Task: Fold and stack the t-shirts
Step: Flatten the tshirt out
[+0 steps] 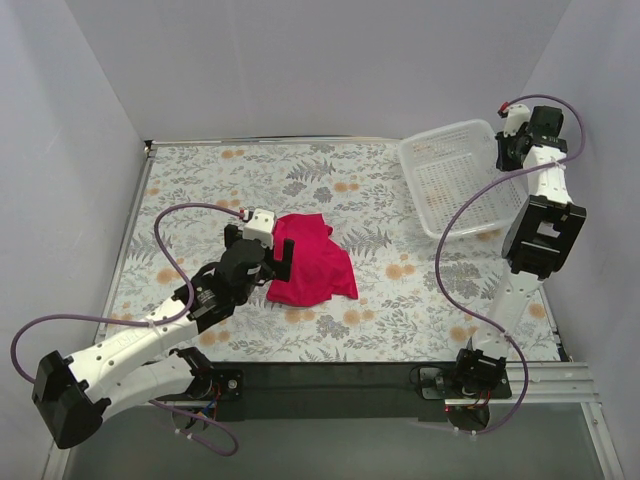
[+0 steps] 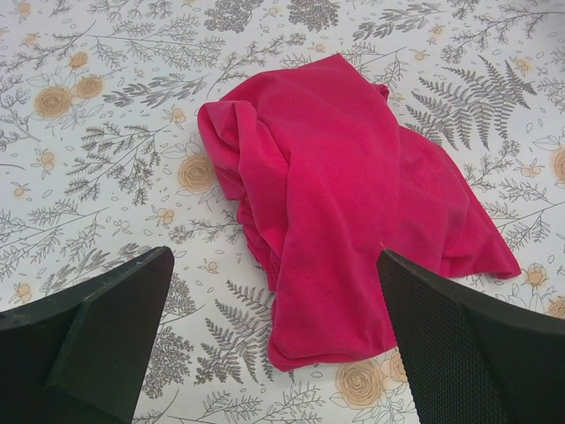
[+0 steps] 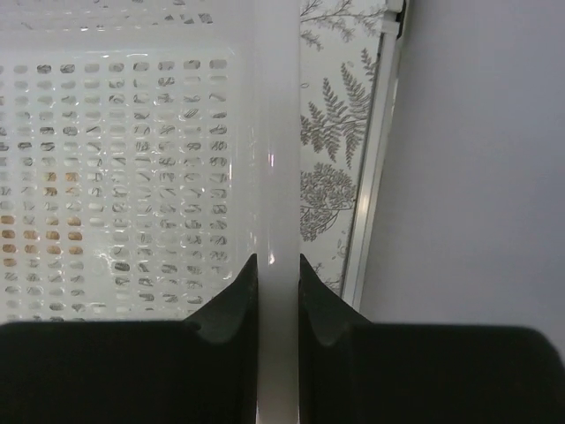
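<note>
The t-shirt [image 2: 335, 203] lies right before the wide-open left gripper [image 2: 274, 256]; the far-off right gripper [image 3: 276, 261] pinches the basket [image 3: 274, 132] rim.

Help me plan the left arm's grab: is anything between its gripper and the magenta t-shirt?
Nothing visible is. The left gripper stands open at the near edge of the magenta t-shirt, with only floral tablecloth around it. The white mesh basket sits far off, its rim pinched by the right gripper.
</note>
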